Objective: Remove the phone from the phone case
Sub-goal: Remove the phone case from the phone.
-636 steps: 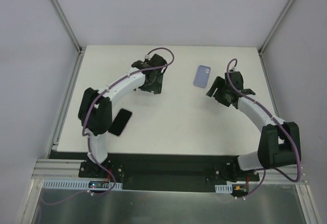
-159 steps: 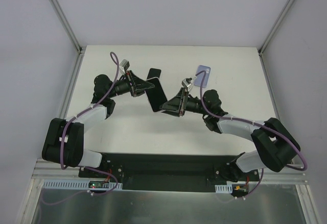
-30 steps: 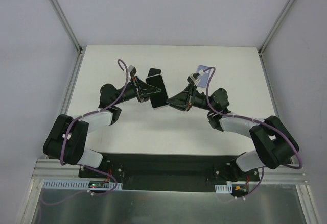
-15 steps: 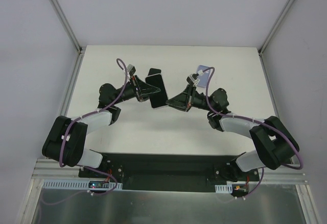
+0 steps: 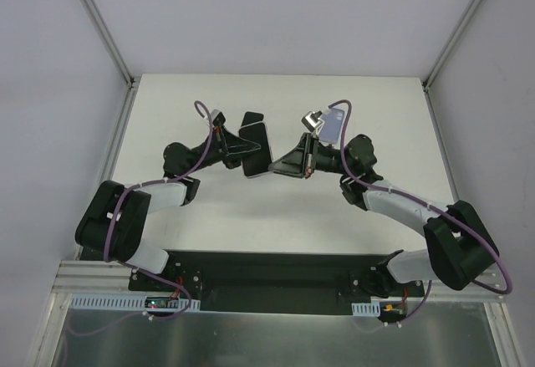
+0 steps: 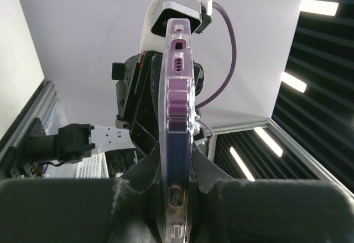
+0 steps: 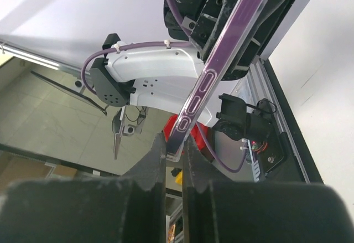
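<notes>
While my left gripper [image 5: 243, 153] pinches the phone case [image 6: 178, 107] edge-on above the table [image 5: 292, 216], its clear purple rim wraps the dark phone [image 5: 253, 137]; my right gripper [image 5: 275, 169] clamps the near end.

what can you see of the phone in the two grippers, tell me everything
The phone is a dark-screened slab seated in a translucent purple case. It is held tilted, clear of the table. Edge on, the case shows raised purple side buttons, a slot cutout and a row of small holes. The left fingers clamp its two faces; the right fingers pinch one end. Nothing else touches it.
</notes>
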`<state>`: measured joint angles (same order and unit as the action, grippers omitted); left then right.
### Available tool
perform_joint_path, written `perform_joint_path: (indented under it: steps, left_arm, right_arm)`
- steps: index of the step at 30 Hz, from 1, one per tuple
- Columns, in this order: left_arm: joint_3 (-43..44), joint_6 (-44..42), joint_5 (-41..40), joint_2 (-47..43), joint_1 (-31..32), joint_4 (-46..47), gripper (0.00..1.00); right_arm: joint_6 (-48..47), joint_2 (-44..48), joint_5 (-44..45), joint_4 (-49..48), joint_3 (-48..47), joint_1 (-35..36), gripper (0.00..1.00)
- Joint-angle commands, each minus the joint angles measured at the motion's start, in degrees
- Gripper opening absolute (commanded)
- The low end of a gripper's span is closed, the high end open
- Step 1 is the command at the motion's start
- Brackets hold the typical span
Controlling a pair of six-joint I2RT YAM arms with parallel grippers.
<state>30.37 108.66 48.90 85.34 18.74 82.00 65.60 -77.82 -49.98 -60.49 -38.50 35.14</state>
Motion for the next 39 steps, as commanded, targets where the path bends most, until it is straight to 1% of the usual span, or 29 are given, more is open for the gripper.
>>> perform_joint_path:
  steps: [1, 3, 4, 7, 11, 16, 21, 28, 34, 39]
  left_arm:
    - [2.06, 1.38, -6.10, 0.37, 1.12, 0.81, 0.00]
    - [3.72, 0.59, -5.84, -1.40, 1.47, -2.09, 0.00]
    - [4.17, -0.28, -5.58, -3.23, 1.56, -5.76, 0.00]
    - [5.22, -0.73, -5.75, -6.31, 1.82, -10.87, 0.00]
    - [5.05, 0.32, -6.80, -8.43, 2.35, -13.52, 0.00]
    - [4.44, -0.73, -6.81, -9.49, 3.23, -18.18, 0.00]
    - [3.21, -0.03, -7.07, -8.00, 3.58, -19.24, 0.00]
    - [3.29, 0.76, -7.16, -5.10, 4.55, -19.33, 0.00]
    - [3.47, 1.03, -7.33, -4.48, 4.72, -18.89, 0.00]
    - [3.12, 1.11, -7.68, -4.83, 4.81, -18.89, 0.00]
  right_arm:
    - [-6.18, 6.72, -11.11, -15.37, -8.08, 4.68, 0.01]
    - [-7.15, 6.81, -11.89, -14.05, -8.17, 4.77, 0.01]
    - [-7.59, 6.81, -12.07, -13.96, -8.26, 4.68, 0.01]
    - [-8.47, 6.54, -12.86, -13.69, -8.69, 5.03, 0.02]
    - [-10.76, 5.93, -14.18, -12.81, -9.83, 5.82, 0.01]
    - [-13.83, 5.49, -15.59, -11.67, -10.72, 6.17, 0.02]
    - [-14.45, 4.87, -17.52, -11.23, -11.25, 6.70, 0.02]
    - [-16.82, 5.57, -17.96, -9.30, -10.37, 6.88, 0.02]
    - [-21.21, 6.98, -17.79, -3.33, -10.45, 7.05, 0.01]
    - [-28.23, 8.65, -16.47, 5.37, -10.54, 7.05, 0.01]
